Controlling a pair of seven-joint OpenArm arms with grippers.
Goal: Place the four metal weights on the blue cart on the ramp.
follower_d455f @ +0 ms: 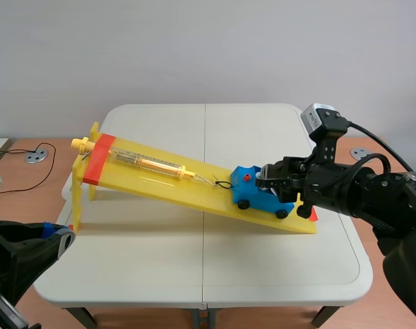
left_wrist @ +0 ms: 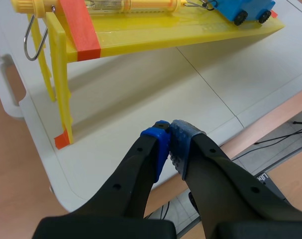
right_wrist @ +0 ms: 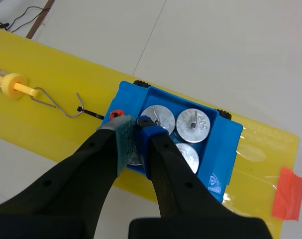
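The blue cart (follower_d455f: 254,193) sits low on the yellow ramp (follower_d455f: 160,179). In the right wrist view the cart (right_wrist: 225,144) holds three bare metal weights (right_wrist: 194,125) lying flat. A fourth weight (right_wrist: 135,155) lies in the cart's corner, mostly hidden under my fingers. My right gripper (right_wrist: 136,130) stands over that corner, its pads nearly together around the weight's top. It shows from the side as the right gripper (follower_d455f: 264,179) over the cart. My left gripper (left_wrist: 169,142) hangs shut on nothing past the table's front left edge, also seen as the left gripper (follower_d455f: 62,237).
A spring scale (follower_d455f: 149,163) lies along the ramp, its wire hook (right_wrist: 56,102) linked to the cart's front. The ramp's high end rests on yellow legs (left_wrist: 61,94) at the left. A cable and floor socket (follower_d455f: 36,155) lie beyond the table's left side.
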